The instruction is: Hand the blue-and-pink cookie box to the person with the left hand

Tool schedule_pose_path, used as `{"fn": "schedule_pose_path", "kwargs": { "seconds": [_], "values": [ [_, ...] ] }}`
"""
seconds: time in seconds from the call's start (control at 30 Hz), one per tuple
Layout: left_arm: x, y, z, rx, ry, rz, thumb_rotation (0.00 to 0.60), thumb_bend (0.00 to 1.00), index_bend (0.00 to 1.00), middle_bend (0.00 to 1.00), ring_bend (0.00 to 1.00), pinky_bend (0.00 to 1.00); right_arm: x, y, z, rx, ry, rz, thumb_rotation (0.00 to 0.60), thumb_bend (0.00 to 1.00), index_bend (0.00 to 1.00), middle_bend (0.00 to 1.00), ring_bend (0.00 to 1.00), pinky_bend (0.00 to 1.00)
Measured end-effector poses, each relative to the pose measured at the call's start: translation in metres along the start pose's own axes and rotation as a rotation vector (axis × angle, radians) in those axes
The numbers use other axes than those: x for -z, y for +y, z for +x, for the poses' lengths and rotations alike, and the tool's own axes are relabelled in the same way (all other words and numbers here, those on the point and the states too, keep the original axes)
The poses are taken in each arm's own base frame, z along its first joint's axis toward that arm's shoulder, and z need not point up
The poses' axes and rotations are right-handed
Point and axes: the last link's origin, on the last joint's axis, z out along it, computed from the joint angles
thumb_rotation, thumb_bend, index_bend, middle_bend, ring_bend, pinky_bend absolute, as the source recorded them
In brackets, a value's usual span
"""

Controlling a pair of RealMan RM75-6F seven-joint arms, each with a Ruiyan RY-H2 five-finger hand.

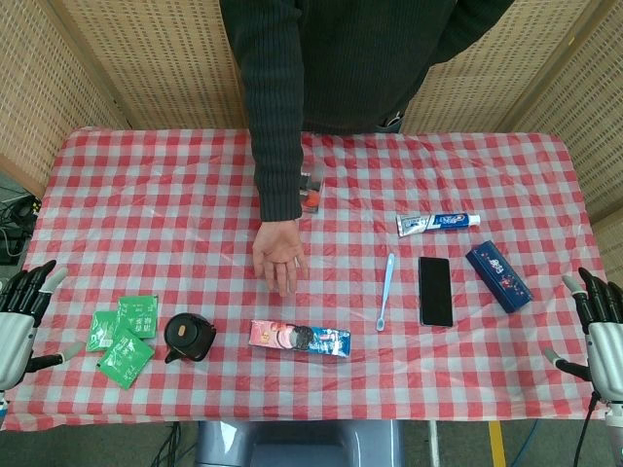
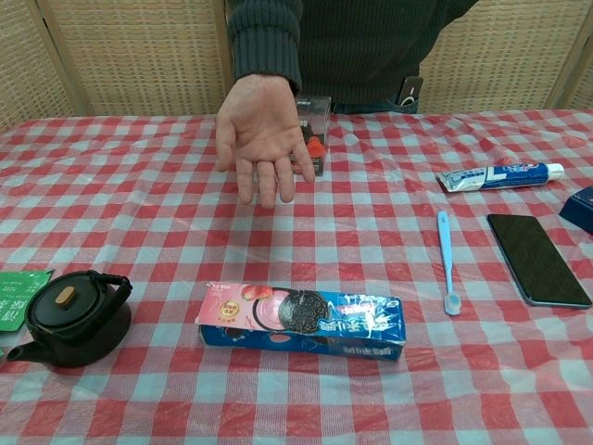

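- The red-and-white checked tablecloth [image 1: 146, 195] covers the table, and the person's open palm [image 1: 278, 255] hangs above its middle.
- The blue-and-pink cookie box [image 1: 300, 339] lies flat near the front edge, between the black teapot [image 1: 188, 337] and the light-blue toothbrush [image 1: 386, 290].
- My left hand [image 1: 21, 316] is at the left edge, fingers spread, holding nothing.
- My right hand [image 1: 602, 326] is at the right edge, fingers apart, empty too.

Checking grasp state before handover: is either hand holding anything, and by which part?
Nothing is held. The left hand and right hand sit open at the table edges; the cookie box lies untouched below the person's open palm.
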Motion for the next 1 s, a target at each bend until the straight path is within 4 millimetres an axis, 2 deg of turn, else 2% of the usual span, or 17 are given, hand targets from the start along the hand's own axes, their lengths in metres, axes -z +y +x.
{"fn": "schedule_pose_path", "kwargs": {
  "seconds": [0.27, 0.43, 0.7, 1.0],
  "values": [
    [-0.001, 0.003, -0.002, -0.007, -0.008, -0.016, 0.600, 0.00, 0.00, 0.00, 0.00, 0.00, 0.000, 0.000, 0.000, -0.003, -0.002, -0.001, 0.600, 0.00, 0.01, 0.00, 0.00, 0.00],
    [-0.004, 0.018, -0.009, -0.007, -0.046, -0.109, 0.600, 0.00, 0.00, 0.00, 0.00, 0.00, 0.000, 0.000, 0.001, -0.003, -0.001, -0.001, 0.600, 0.00, 0.01, 0.00, 0.00, 0.00],
    [-0.021, 0.062, -0.036, -0.034, -0.230, -0.402, 0.600, 0.00, 0.00, 0.00, 0.00, 0.00, -0.003, 0.001, -0.004, 0.018, -0.012, -0.019, 0.600, 0.00, 0.01, 0.00, 0.00, 0.00],
    [-0.047, 0.120, -0.070, -0.101, -0.436, -0.615, 0.600, 0.00, 0.00, 0.00, 0.00, 0.00, -0.008, 0.002, -0.010, 0.049, -0.023, -0.040, 0.600, 0.00, 0.01, 0.00, 0.00, 0.00]
  ]
}}
